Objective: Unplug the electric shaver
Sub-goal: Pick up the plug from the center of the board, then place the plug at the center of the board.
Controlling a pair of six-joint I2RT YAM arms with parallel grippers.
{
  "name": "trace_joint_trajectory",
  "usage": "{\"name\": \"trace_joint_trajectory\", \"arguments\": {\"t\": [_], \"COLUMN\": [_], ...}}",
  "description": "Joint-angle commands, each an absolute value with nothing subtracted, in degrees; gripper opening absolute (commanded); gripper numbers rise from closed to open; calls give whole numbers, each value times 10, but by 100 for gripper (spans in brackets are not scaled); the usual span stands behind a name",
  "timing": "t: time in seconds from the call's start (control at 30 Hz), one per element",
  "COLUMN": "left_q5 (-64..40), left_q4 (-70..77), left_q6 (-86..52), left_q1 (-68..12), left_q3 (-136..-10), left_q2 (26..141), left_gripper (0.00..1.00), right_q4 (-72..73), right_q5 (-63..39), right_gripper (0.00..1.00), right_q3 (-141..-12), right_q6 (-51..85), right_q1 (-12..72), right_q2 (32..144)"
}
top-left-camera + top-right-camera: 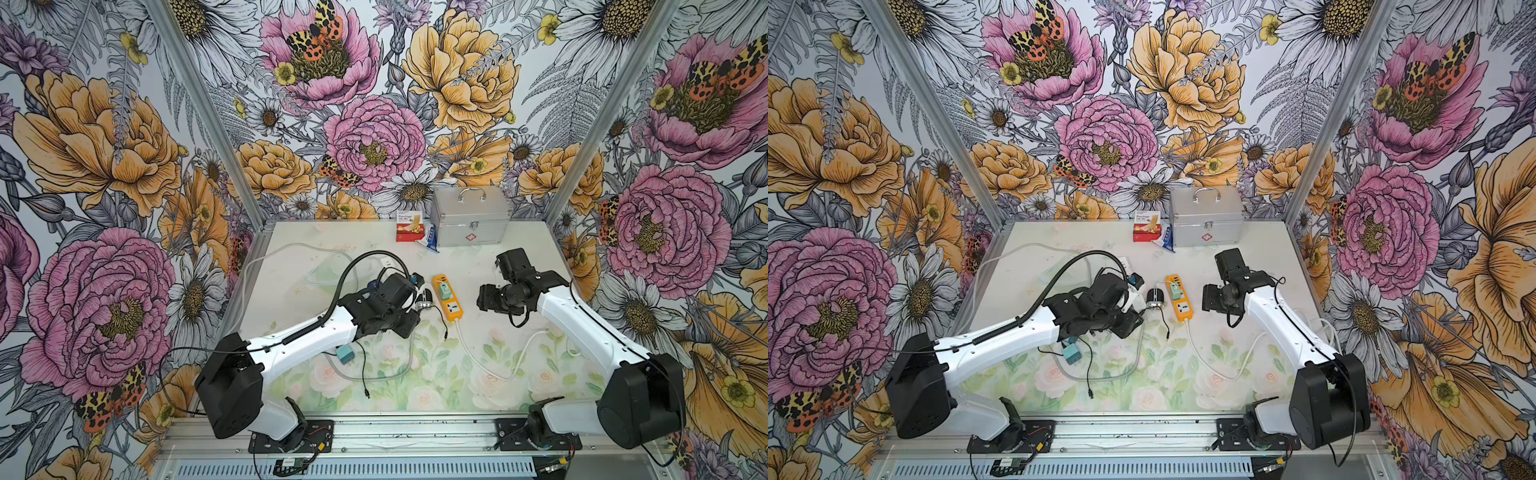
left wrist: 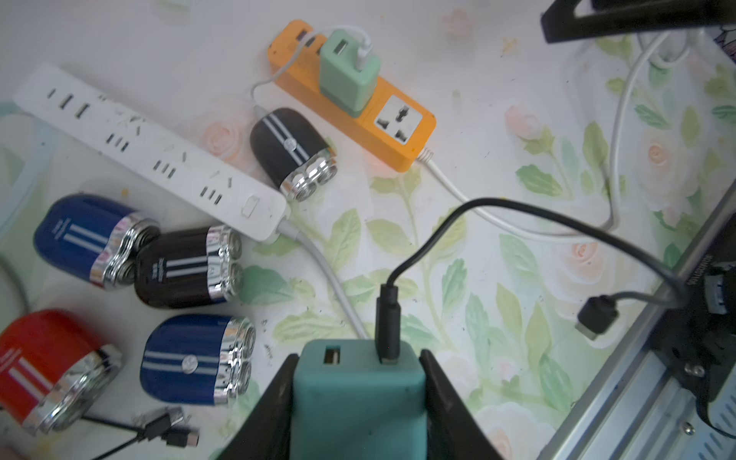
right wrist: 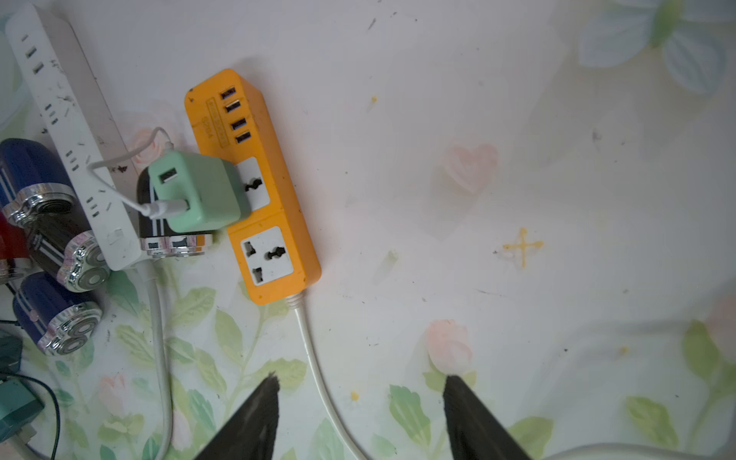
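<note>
A dark teal plastic charger block (image 2: 358,406) is clamped in the left gripper (image 2: 358,354), the right gripper (image 3: 360,377) is spread wide and empty; the black striped electric shaver (image 2: 292,147), upper centre of the left wrist view, is seen cabled to the pale green adapter (image 2: 346,75) on the orange power strip (image 2: 360,127), that adapter judged next to be pulled out.
</note>
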State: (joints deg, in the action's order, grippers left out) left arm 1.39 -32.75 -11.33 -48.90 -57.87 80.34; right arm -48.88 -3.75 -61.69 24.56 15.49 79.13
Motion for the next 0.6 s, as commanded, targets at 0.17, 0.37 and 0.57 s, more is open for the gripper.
{"name": "trace_joint_trajectory", "arguments": {"t": [0.17,0.37,0.57], "left_q5": [61,15,-44], "left_q4": [-333,-316,-273], "left_q6": [-299,-322,-314], "left_q1": [-361,-207,-90], "left_q3": [-435,-416,-431], "left_q2": [637,592,682], "left_gripper": [26,28,27], "right_q4": [-455,-452,-452], "right_q5": [-33,-34,-37], "right_gripper": [66,66,66], "right_q3": [-691,-720,-739], "right_q6": [242,237,236], "right_q1": [214,232,241], "right_q2": [864,897,923]}}
